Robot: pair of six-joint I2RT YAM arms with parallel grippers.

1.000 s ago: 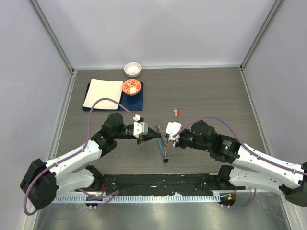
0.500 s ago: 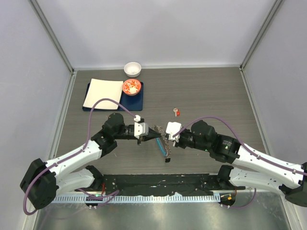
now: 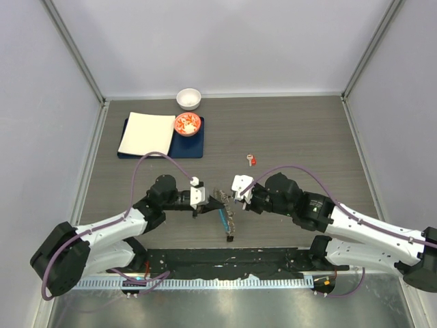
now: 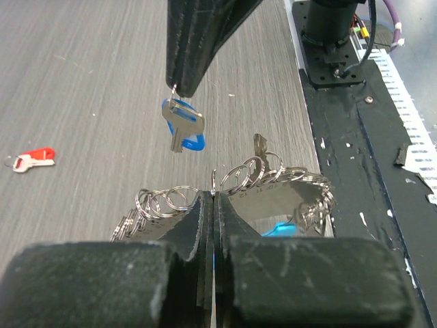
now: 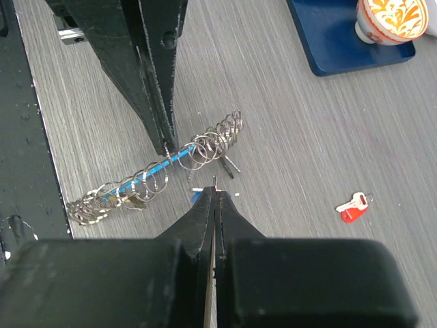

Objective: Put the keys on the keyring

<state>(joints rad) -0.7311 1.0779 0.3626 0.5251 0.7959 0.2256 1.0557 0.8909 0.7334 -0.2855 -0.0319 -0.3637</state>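
Left wrist view shows it best: the blue key (image 4: pixel 183 128) dangles from the tip of the right claw (image 4: pixel 175 85), pinched by its little wire loop. It's mid-frame, just above the keyring (image 4: pixel 239 183), and not touching it as far as I can tell. The keyring is a curved row of silver rings strung on a light-blue strip, with a silver key poking up. The left claw (image 4: pixel 212 205) is clamped on one thin ring at the bottom centre. The red key (image 4: pixel 30 160) lies loose on the table (image 4: pixel 82 68) at the left edge, well apart from everything.

Compared with a second ago in the top view, the left claw and the bunch have slid down the frame toward the arm bases, while the red key hasn't budged. So my read is they're still lining things up: blue key not threaded yet, red one not even started.
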